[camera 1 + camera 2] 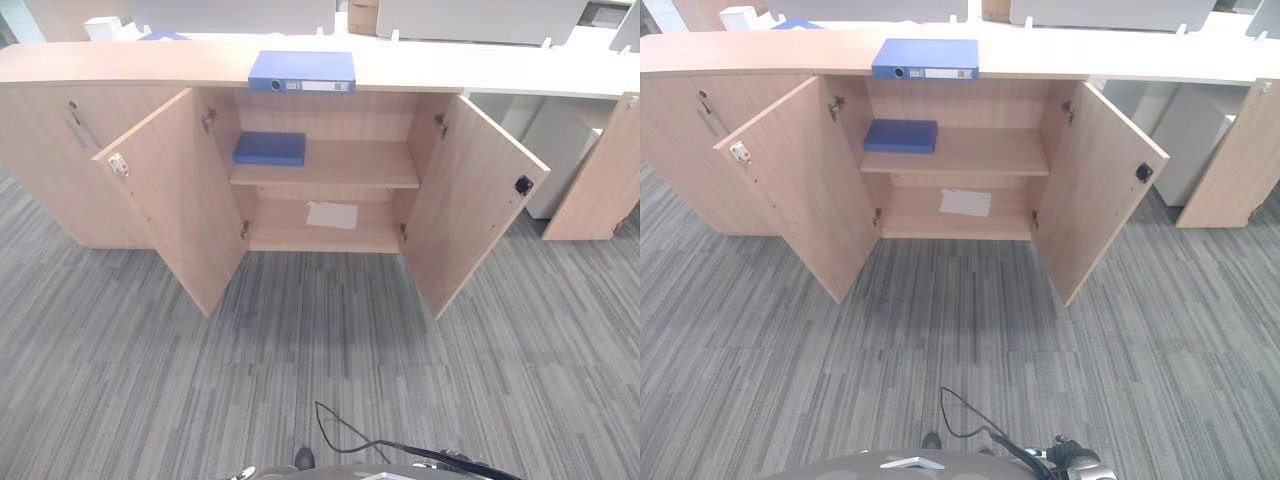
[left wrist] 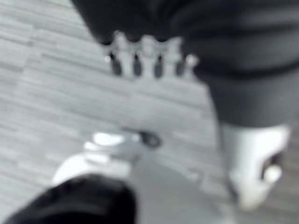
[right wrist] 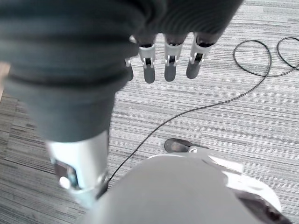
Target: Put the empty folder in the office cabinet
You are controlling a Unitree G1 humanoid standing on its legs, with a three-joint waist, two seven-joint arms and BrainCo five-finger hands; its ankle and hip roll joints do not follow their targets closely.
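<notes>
Both hands are hanging empty over the carpet (image 1: 320, 350), left hand (image 2: 147, 58) and right hand (image 3: 170, 65) with fingers straight and relaxed, while the blue folder (image 1: 302, 71) is lying flat on the cabinet top (image 1: 120, 62), well apart from either hand. Cabinet (image 1: 325, 165) doors are standing wide open, a second, darker blue folder (image 1: 270, 148) is sitting on the upper shelf and a sheet of paper (image 1: 332, 215) on the lower. Likely risks: grabbing the shelved folder instead, clipping the left door (image 1: 180, 200) or right door (image 1: 470, 195) while reaching in, or the flat folder sliding off the top edge under a weak pinch.
</notes>
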